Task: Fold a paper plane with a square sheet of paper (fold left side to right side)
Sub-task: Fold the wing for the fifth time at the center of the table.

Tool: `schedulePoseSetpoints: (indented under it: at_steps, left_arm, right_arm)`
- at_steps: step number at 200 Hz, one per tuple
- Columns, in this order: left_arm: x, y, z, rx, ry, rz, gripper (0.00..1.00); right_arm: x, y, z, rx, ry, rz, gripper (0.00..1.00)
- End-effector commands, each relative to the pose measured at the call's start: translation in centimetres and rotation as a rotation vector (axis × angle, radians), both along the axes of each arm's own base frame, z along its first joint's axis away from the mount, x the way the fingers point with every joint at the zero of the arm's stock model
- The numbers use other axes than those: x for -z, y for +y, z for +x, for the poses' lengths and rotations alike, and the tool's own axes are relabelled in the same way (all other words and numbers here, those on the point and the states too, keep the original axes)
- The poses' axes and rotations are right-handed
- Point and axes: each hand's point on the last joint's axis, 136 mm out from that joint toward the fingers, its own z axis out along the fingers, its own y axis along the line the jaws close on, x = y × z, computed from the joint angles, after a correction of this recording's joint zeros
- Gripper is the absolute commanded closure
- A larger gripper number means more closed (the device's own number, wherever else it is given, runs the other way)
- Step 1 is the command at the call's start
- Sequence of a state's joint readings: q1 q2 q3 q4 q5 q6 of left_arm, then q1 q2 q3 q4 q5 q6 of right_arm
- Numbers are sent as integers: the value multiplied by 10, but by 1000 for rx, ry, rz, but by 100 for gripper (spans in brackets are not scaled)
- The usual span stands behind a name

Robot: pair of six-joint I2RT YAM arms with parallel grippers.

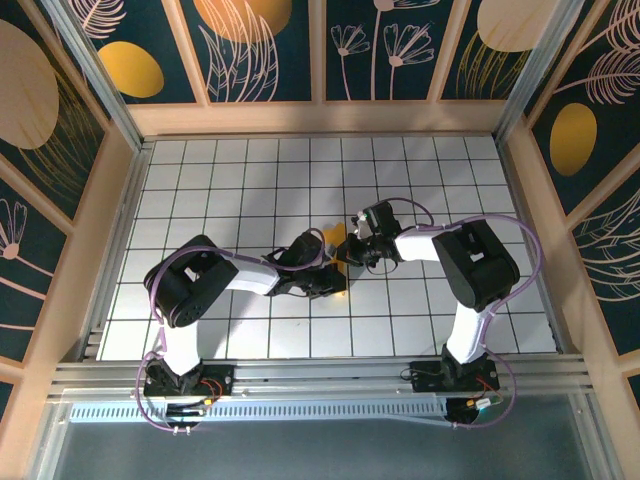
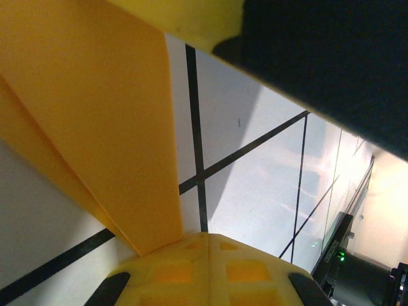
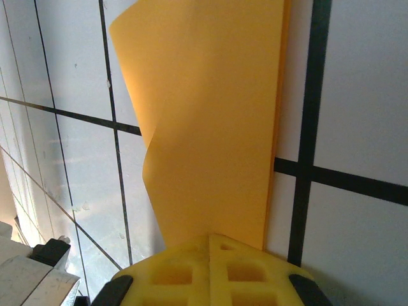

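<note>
Orange-yellow sheet of paper, partly folded; edge curled.

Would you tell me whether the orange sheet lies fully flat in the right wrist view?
No, the orange sheet is bowed, its left edge curving in a wave over the gridded table.

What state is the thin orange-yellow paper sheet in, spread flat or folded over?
Folded over, loosely: the orange-yellow paper sheet bows up off the white grid table, a second layer's edge showing along its right side.
</note>
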State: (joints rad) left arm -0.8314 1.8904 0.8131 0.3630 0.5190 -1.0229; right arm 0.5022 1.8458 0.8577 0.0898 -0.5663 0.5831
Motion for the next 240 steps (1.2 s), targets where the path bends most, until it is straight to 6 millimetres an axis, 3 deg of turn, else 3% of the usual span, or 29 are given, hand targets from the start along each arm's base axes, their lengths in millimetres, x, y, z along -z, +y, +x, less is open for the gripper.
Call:
schedulePoseSetpoints:
  at_steps: [1,23,45,71,83,90,153,155,240]
  left_arm:
    - [2,-7,-2,10,5,-3,94]
    - [-4,-7,1,3,-11,-11,94]
    - [-23,-4,4,-16,-55,-34,91]
    - [-44,10,13,-67,-97,-59,89]
    - [-42,20,17,-94,-92,-50,89]
    - [-53,24,19,-105,-110,-71,88]
    - [-47,25,18,-99,-83,-96,91]
    - [-39,25,17,-99,-68,-82,91]
    - [-21,10,15,-52,-21,-106,92]
  right_arm:
    - [67,-41,-35,55,163,-239,100]
    - [66,-42,-35,62,168,-230,100]
    - [64,-47,-34,84,166,-222,100]
    - [57,-47,-35,110,167,-178,100]
    - [55,-47,-36,134,167,-158,100]
    - [52,-45,-36,146,165,-139,100]
    - [48,-44,-43,263,174,-89,100]
    - [48,-44,-43,266,174,-89,100]
    - [52,-40,-44,258,171,-116,100]
